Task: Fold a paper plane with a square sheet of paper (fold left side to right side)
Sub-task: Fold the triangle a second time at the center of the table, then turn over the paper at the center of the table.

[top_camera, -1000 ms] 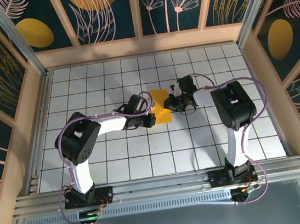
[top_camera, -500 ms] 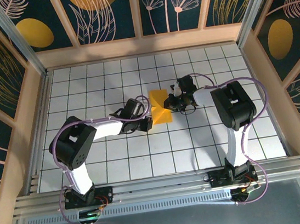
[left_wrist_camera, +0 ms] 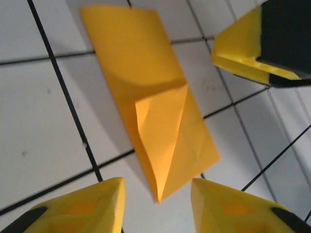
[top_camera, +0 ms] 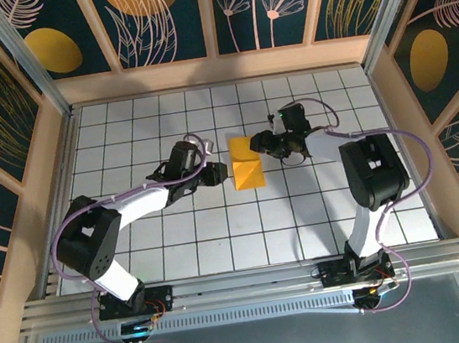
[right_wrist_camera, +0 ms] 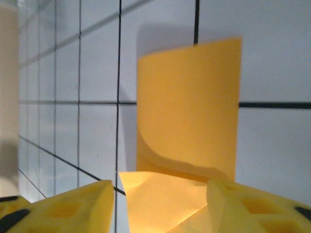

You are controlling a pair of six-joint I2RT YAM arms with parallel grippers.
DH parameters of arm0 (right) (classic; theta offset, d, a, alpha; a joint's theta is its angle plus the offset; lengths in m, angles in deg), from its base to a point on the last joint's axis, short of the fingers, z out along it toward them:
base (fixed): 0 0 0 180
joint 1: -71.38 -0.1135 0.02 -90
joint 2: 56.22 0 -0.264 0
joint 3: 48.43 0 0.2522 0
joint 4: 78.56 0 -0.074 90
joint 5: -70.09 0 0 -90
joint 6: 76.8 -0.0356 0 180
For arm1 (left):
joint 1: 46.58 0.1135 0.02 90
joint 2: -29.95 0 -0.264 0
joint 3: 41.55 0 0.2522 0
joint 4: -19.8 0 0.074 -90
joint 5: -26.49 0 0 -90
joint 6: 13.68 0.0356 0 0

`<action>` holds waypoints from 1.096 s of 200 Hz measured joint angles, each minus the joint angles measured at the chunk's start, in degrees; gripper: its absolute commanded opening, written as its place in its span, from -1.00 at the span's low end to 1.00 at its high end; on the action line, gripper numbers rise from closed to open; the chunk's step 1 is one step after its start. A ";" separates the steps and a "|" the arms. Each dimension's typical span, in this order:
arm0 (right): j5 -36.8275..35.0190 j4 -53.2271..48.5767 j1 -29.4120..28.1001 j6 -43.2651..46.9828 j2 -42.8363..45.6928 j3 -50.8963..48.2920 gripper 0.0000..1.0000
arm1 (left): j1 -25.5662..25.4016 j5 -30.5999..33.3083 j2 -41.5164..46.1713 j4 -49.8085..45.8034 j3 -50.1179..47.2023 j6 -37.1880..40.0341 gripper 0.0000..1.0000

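Lying just above the centre of the top external frame, the square sheet of paper [top_camera: 244,163] rests on the white grid table [top_camera: 178,229], folded into a narrow upright strip. A diagonal crease crosses its lower half.

Left gripper [top_camera: 219,172]: sits just left of the strip's lower half. In the left wrist view its yellow fingers [left_wrist_camera: 87,204] stand apart at the bottom edge. The sheet [left_wrist_camera: 155,121] runs from upper left to lower centre, and its pointed triangular flap ends near the gap without touching either pad. Fingers open, holding nothing.

Right gripper [top_camera: 258,144]: sits just right of the strip's upper half. One of its fingers [left_wrist_camera: 243,53] shows at the upper right of the left wrist view, clear of the paper. In the right wrist view the gripper [right_wrist_camera: 160,189] has its fingers spread at the bottom edge. The sheet [right_wrist_camera: 194,111] fills the centre, and its nearer creased part shows in the gap (contact with the pads cannot be confirmed). Fingers open, no grip evident.

The strip's far end casts a soft shadow on the tiles.
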 measured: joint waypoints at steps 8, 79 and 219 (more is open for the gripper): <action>-0.33 0.42 0.94 -0.20 1.53 -0.94 0.43 | 0.48 -0.17 0.15 1.38 -0.26 -0.98 -0.04; -2.64 1.86 7.50 0.70 8.96 -10.45 0.99 | 3.91 -3.13 -1.29 9.62 -2.40 -7.67 0.20; 3.80 10.51 12.09 -2.80 10.34 -18.69 0.95 | 3.37 -12.96 -19.93 11.08 12.63 -9.01 0.13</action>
